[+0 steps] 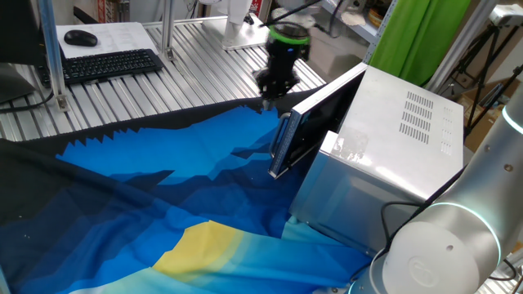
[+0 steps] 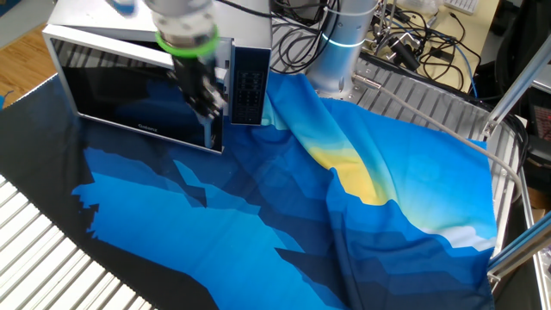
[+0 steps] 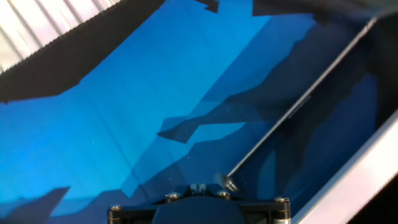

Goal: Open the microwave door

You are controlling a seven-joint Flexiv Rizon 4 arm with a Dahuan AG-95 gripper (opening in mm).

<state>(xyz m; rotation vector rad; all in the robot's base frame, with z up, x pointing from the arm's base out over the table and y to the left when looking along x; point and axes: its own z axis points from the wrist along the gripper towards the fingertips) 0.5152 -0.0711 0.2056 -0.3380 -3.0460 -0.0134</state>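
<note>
Your gripper (image 1: 268, 102) points straight down with its jaws fully closed, gripping nothing, just beside the handle edge of the microwave door (image 1: 315, 122). The door stands partly swung out from the microwave (image 1: 400, 135) above the blue cloth (image 1: 163, 188).

Two high fixed views from opposite sides sharing the microwave (image 1: 392, 139), hand view looking down close
</note>
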